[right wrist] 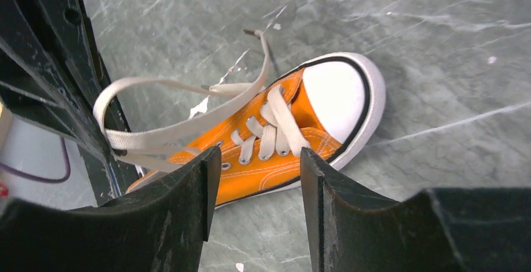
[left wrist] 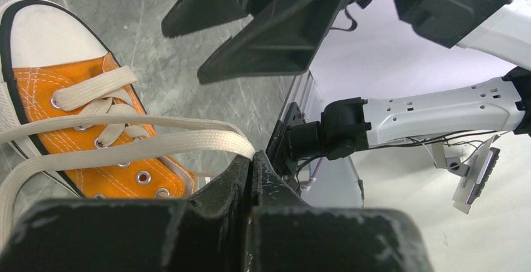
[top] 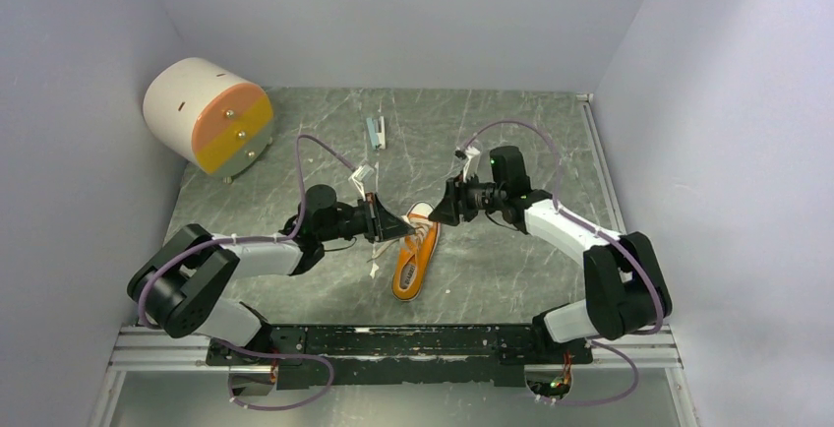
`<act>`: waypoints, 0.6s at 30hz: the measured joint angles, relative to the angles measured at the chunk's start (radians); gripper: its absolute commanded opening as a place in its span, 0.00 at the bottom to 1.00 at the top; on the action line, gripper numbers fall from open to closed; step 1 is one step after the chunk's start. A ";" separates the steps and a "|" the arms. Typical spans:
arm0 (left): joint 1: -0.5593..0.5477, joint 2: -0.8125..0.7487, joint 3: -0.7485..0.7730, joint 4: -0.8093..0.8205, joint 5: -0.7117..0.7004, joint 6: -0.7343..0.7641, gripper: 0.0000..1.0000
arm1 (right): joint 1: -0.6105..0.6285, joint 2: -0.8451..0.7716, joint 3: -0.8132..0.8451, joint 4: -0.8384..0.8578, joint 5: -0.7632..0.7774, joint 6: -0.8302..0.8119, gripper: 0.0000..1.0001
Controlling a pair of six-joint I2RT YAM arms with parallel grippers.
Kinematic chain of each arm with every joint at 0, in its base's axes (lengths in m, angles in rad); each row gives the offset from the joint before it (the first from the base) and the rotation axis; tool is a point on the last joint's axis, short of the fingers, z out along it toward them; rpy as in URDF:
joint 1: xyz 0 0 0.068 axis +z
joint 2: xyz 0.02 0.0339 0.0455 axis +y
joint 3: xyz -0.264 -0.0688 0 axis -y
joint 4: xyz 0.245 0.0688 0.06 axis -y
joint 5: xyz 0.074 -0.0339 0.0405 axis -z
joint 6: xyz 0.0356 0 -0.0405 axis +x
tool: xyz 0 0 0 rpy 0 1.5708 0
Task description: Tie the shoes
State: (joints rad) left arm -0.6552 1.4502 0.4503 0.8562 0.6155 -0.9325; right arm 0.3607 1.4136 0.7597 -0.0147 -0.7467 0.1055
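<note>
Orange sneaker lay mid-table between the arms, left claw clenched on a lace loop, right claw released above it; likely best to hold the loop taut and pinch the free strand squarely.

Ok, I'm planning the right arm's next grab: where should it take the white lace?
Probably the raised span of lace between the left gripper and the shoe, from above, right gripper fingers straddling the flat band: it hangs clear of the table there.
</note>
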 measured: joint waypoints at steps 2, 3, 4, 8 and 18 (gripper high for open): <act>0.001 0.002 -0.001 0.008 0.002 -0.005 0.05 | 0.003 0.006 -0.025 0.021 -0.023 -0.006 0.52; 0.002 0.002 -0.001 0.010 0.003 -0.008 0.05 | 0.006 0.011 -0.032 0.033 -0.034 -0.009 0.52; 0.004 0.002 -0.001 0.012 0.005 -0.009 0.05 | 0.010 0.014 -0.035 0.042 -0.039 -0.009 0.52; 0.007 0.002 -0.001 0.014 0.011 -0.014 0.05 | 0.023 0.035 -0.056 0.147 -0.043 0.084 0.42; 0.007 0.007 -0.001 0.020 0.022 -0.025 0.05 | 0.059 0.259 0.077 0.264 -0.129 0.369 0.29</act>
State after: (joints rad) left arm -0.6483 1.4574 0.4492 0.8761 0.6373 -0.9577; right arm 0.4198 1.6722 0.8371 0.2497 -0.8757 0.4747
